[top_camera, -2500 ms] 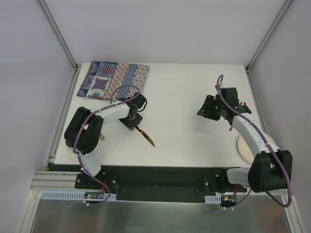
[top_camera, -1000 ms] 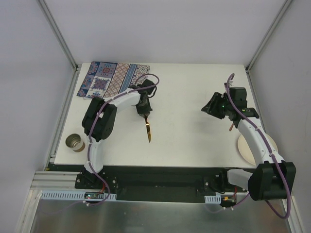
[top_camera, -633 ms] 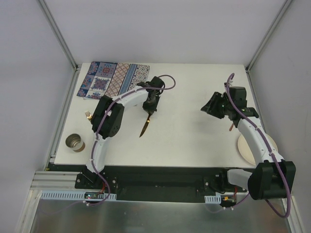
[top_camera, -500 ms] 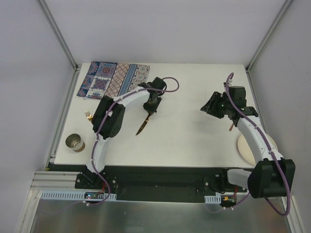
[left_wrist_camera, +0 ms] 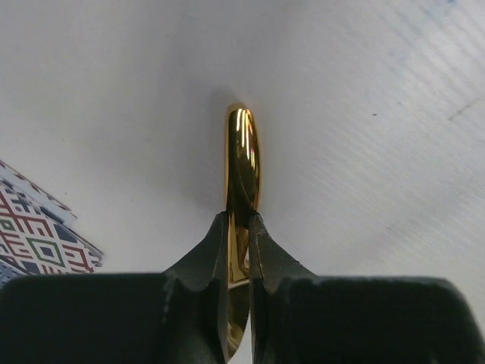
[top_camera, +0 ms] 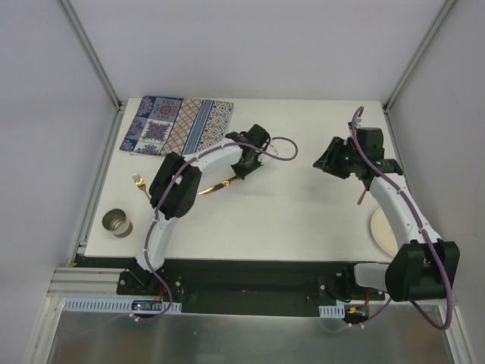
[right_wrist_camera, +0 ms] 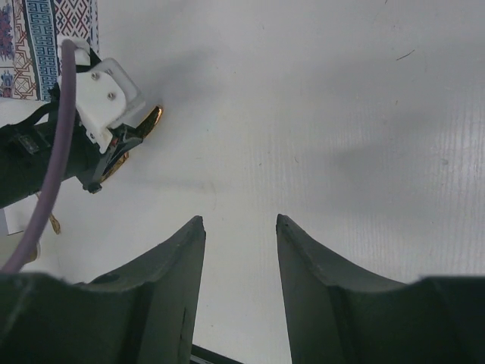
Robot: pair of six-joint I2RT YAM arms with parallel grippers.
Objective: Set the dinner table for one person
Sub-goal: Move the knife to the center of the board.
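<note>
Table (top_camera: pixel 303 220), large flat white aluminium-railed top, carries blue-and-red patterned cloth placemat (top_camera: pixel 178 125) at far-left corner. Right pincer (right_wrist_camera: pixel 239 221) gapes empty above bare table. Left pincer (left_wrist_camera: pixel 239 227), clenched on slim gold metal knife (top_camera: pixel 216 186), has swung it from pointing nearward to sideways, mid-table; set-down likely next.

I am finding no text, label, brand, number or sign I can read; the placemat (top_camera: pixel 178 125) is showing only geometric patterns.
</note>
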